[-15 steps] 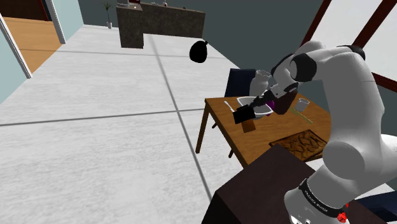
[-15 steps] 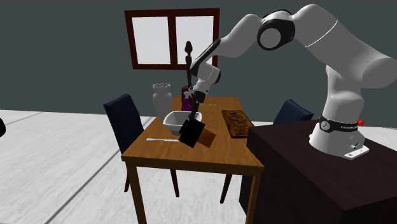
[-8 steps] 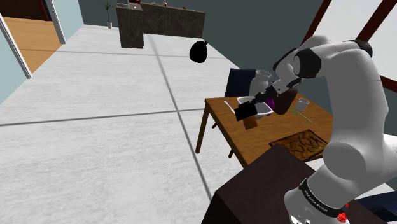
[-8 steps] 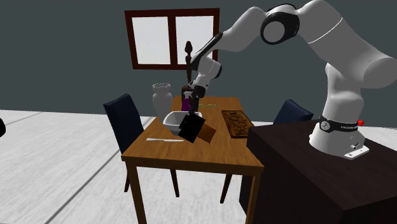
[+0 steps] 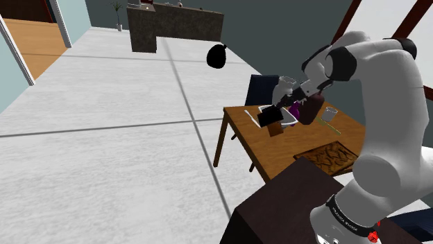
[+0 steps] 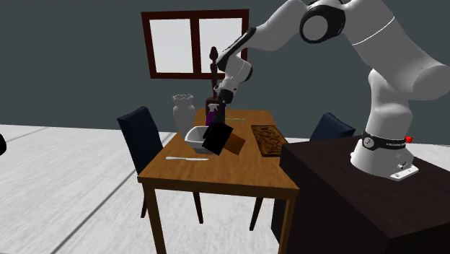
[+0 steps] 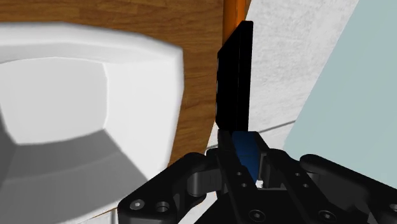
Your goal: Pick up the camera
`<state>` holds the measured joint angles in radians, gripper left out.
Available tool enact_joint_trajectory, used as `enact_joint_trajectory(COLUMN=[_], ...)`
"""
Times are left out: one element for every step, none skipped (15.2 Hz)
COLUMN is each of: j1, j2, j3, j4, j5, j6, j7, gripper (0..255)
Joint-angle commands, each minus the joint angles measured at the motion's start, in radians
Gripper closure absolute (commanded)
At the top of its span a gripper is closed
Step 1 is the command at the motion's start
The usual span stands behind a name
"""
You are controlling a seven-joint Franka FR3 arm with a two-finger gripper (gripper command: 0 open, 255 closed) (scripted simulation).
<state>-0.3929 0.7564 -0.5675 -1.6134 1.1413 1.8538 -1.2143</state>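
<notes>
The gripper (image 7: 245, 158) is closed on the camera (image 7: 235, 76). Its two black fingers (image 7: 224, 167) clasp a blue part at the near end, and the flat black body stands out straight beyond the fingertips. So the camera hangs from the gripper, in the air above the wooden table (image 7: 191, 38), not touching it.

Under it and to one side is the white bowl (image 7: 83, 95), which rests on the table near the edge.

In the second exterior view the camera (image 6: 215, 137) is tilted, just below the gripper (image 6: 218, 120) and in front of the bowl (image 6: 195, 135). A dark blue chair (image 6: 140, 130) stands beside the table (image 6: 223, 169). A pale vase (image 6: 182, 110) is at the far end, and a window (image 6: 195, 43) is in the wall behind.

Compared with one second ago, the camera is higher above the table. The arm is also raised more, and the grip is the same.
</notes>
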Motion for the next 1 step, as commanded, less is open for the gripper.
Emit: enact_joint_trajectory(j1=[0.001], j2=[-0.005], j3=[-0.002], j4=[-0.002], j5=[-0.003], j6=[-0.002], j7=[0.003], gripper=[255])
